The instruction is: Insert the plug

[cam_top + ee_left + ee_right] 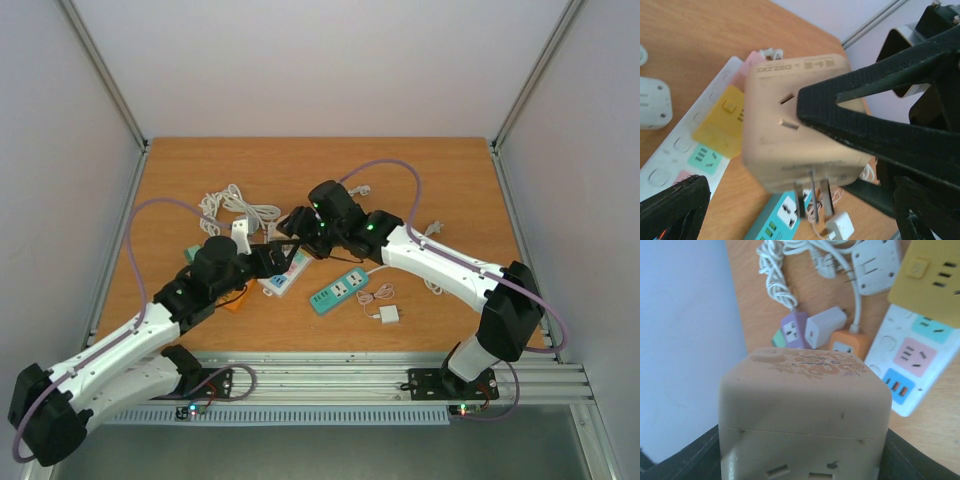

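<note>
At the middle of the worktop (450, 180), the beige cube plug (770, 145) is pinched between the right jaws, which press on two opposite faces. Its three metal prongs (812, 197) are exposed on the lower face. The plug is held near the far end of the white power strip (284, 277), which has pink, green and blue socket panels. The left jaws are spread wide, holding nothing, just beside the plug. A teal power strip (340, 290) and a small white charger (388, 315) lie to the right. A white cable bundle (237, 205) lies farther back.
</note>
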